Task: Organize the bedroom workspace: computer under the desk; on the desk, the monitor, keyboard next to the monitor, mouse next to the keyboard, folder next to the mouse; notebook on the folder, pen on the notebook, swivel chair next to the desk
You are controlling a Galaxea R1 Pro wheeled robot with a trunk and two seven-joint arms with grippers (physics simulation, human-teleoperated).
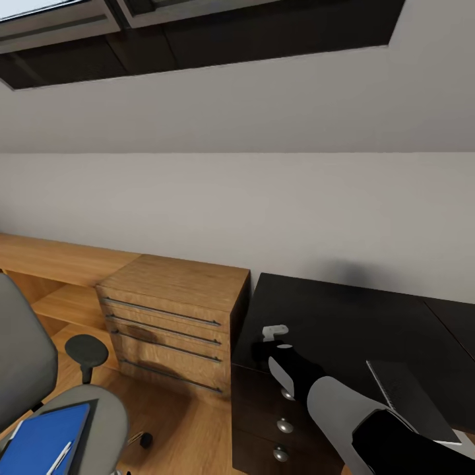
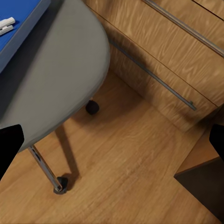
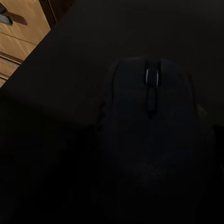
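The swivel chair (image 1: 99, 409) stands at the lower left with the blue folder (image 1: 46, 439) on its seat and the white pen (image 1: 59, 456) on the folder. My left gripper (image 2: 113, 144) is open above the wood floor, beside the seat's edge (image 2: 60, 79); folder (image 2: 18, 28) and pen (image 2: 5, 24) show at the frame's corner. My right gripper (image 1: 265, 348) reaches down to the black desk (image 1: 343, 316) near its left end, right over the dark mouse (image 3: 149, 135); its fingers are lost in the dark. The notebook (image 1: 409, 396) lies on the desk at the right. Keyboard, monitor and computer are out of view.
A light-wood dresser (image 1: 171, 316) with bar handles stands against the desk's left side, with a low wooden shelf (image 1: 53, 264) beyond it. Black drawers with round knobs (image 1: 285, 425) sit under the desk. The sloped ceiling and skylights (image 1: 198, 33) hang low above.
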